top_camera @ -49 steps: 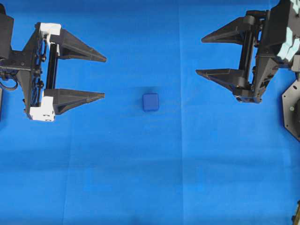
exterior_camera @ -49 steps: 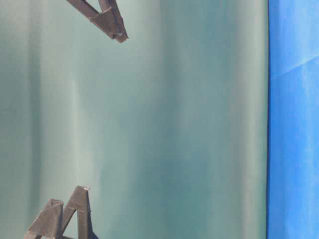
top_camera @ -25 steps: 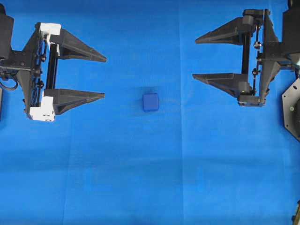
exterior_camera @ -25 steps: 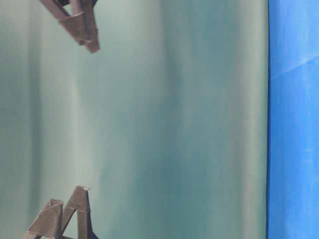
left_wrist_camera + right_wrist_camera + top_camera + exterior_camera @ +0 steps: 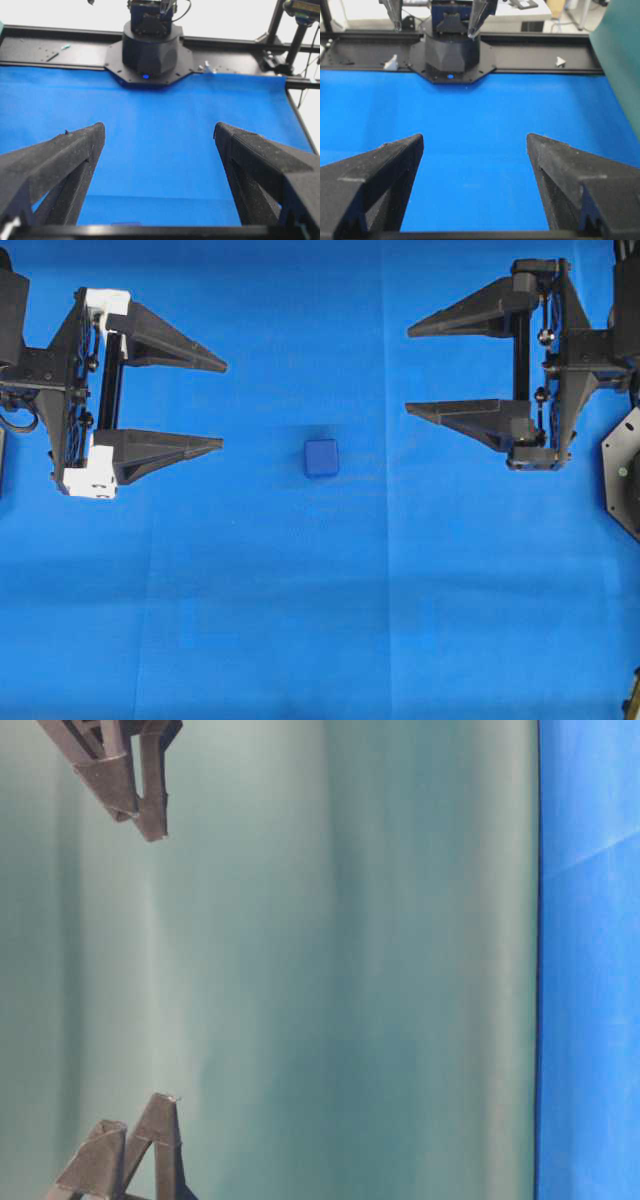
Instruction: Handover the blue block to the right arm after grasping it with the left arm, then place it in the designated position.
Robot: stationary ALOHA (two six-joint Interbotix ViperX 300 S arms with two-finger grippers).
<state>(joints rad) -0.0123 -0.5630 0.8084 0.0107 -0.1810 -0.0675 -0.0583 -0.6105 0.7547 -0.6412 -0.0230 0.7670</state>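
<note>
Blue block waits untouched on the blue cloth.
Left gripper and right gripper flank it, fingers apart, empty, ready for grasping.

Dark-blue block, plain bright blue cloth, black fingers, teal backdrop

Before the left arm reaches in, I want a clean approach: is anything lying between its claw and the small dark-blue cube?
Nothing visible does. Only bare blue cloth lies between the open left claw and the small dark-blue cube, which sits alone on it.
</note>
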